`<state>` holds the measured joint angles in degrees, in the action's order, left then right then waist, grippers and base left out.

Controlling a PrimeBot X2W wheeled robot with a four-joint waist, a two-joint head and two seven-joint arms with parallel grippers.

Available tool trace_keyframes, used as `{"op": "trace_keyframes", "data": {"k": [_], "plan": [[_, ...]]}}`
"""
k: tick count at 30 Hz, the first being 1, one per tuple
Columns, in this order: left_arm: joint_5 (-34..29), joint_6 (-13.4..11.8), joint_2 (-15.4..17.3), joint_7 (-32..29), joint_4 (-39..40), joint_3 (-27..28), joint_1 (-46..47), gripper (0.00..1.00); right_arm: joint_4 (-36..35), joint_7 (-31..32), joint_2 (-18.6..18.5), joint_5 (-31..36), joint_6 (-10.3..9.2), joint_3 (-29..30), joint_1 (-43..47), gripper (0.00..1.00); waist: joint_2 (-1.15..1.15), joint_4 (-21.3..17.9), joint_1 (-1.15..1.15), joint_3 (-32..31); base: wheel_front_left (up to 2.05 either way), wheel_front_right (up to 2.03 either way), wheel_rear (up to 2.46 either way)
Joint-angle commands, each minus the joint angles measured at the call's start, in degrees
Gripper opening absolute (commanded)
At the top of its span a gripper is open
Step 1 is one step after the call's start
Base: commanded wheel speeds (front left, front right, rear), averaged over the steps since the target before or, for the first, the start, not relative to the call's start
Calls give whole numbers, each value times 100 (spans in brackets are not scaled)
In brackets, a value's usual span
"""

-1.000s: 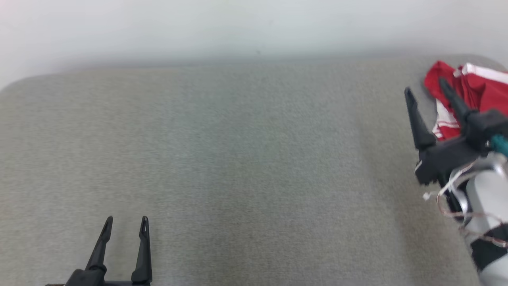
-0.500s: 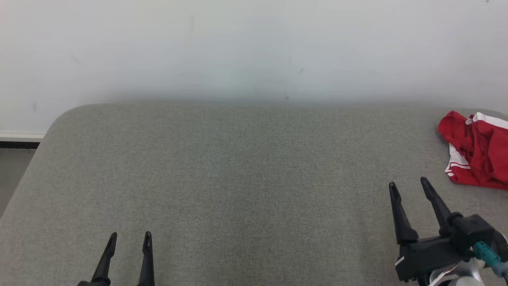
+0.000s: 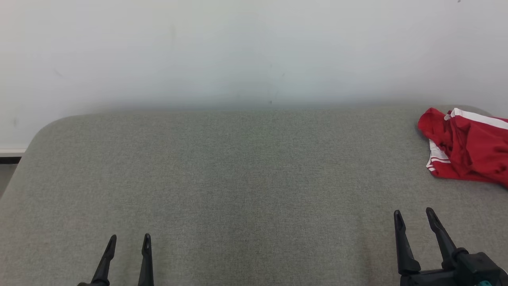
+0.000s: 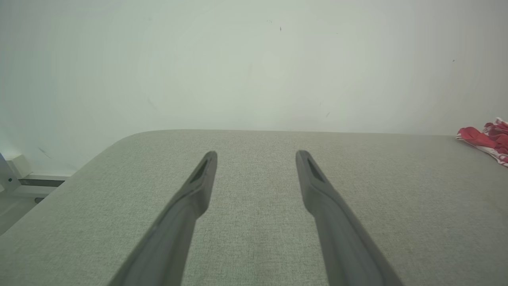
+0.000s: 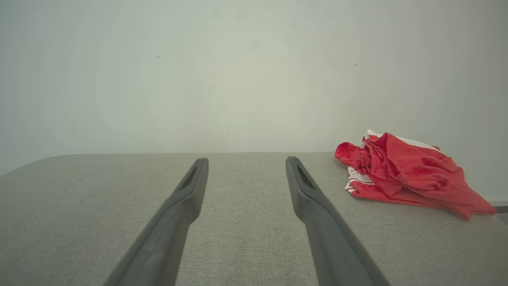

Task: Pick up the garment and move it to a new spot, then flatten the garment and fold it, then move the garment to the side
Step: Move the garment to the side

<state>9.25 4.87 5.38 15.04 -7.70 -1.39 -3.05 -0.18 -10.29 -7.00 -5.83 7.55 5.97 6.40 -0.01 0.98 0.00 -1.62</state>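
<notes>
Fingers on both the left gripper (image 3: 130,236) and the right gripper (image 3: 414,211) stood spread and empty above the near part of the grey padded table (image 3: 238,178). In the head view the red garment (image 3: 468,151) lay crumpled at the far right, cut by the frame, well apart from the right gripper. The right wrist view showed its whole heap and white striped trim, close to the table's right edge. The left wrist view showed the rounded far-left corner. Open cloth stretched to the wall (image 3: 238,47).
</notes>
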Motion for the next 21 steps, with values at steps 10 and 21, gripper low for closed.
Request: {"op": "trace_keyframes", "data": {"k": [10,21], "plan": [[-48,-31,-33,16,-114,115,-28,100,210,-255,196,-38,-18,57,31,100,1,-168,0,19,0,0,0],[-40,-68,-83,17,-198,185,3,100,824,-448,264,-145,-18,-211,-257,100,1,-213,0,47,0,0,0]]}}
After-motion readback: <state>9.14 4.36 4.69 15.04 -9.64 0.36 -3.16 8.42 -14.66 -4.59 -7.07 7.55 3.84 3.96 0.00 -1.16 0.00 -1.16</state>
